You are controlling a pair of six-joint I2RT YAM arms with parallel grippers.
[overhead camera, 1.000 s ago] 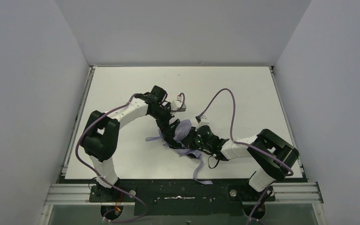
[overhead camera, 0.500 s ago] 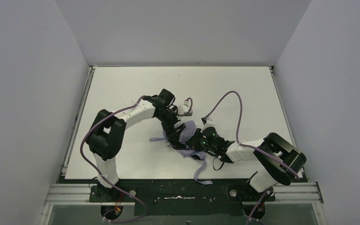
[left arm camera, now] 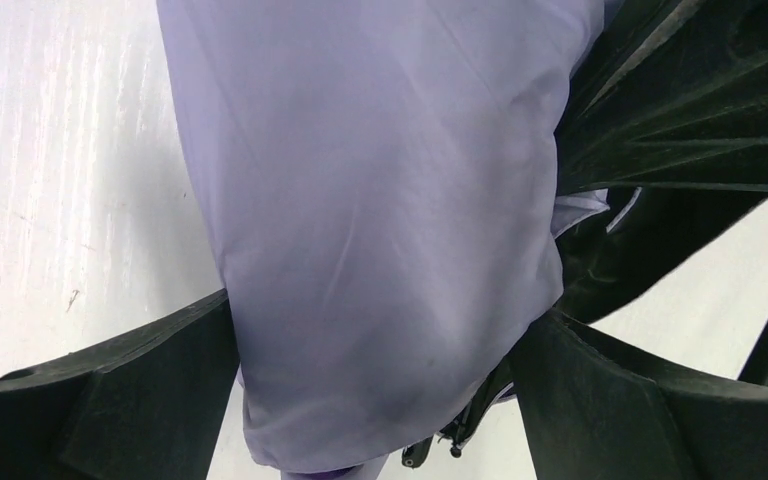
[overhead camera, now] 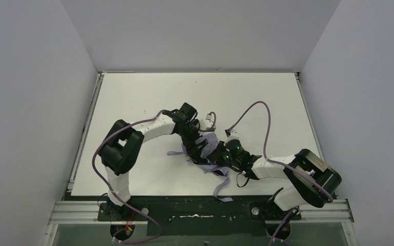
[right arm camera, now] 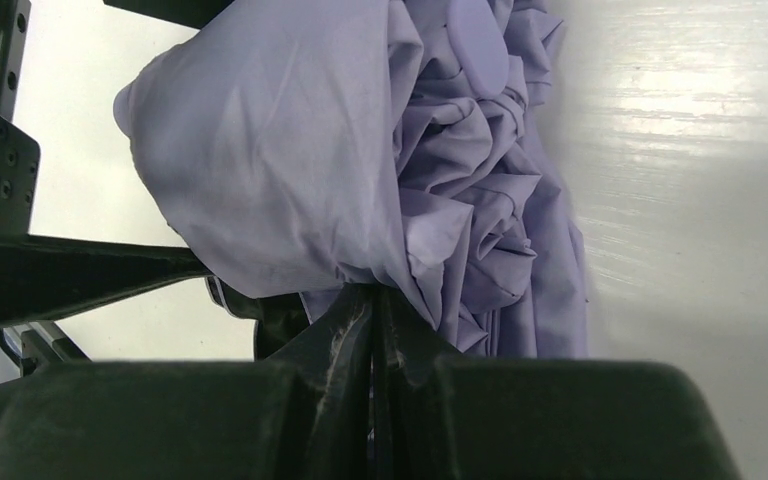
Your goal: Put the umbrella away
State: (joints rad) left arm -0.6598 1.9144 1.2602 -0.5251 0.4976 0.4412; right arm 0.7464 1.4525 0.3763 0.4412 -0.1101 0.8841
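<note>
White table [overhead camera: 133, 97] bears the umbrella [left arm camera: 360, 150], straddled by wide-spread left gripper [left arm camera: 388, 305], pinched by right gripper [right arm camera: 375, 305].

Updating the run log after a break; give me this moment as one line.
umbrella: crumpled on table, not stowed | left hand: open, straddling its fabric | right hand: shut, pinching a fabric fold

A: White table [overhead camera: 133, 92] spreads out on every side of the left claw [overhead camera: 199, 146], with 1 small dark scratch [left arm camera: 72, 298] near one of its fingers in the wrist view.

B: And 3 plain grey walls [overhead camera: 31, 102] box it in, all well apart from that claw.

A: Past the claw, along the table's near edge, there's a black plate [overhead camera: 195, 209] and a ribbed aluminium rail [overhead camera: 77, 211].
</note>
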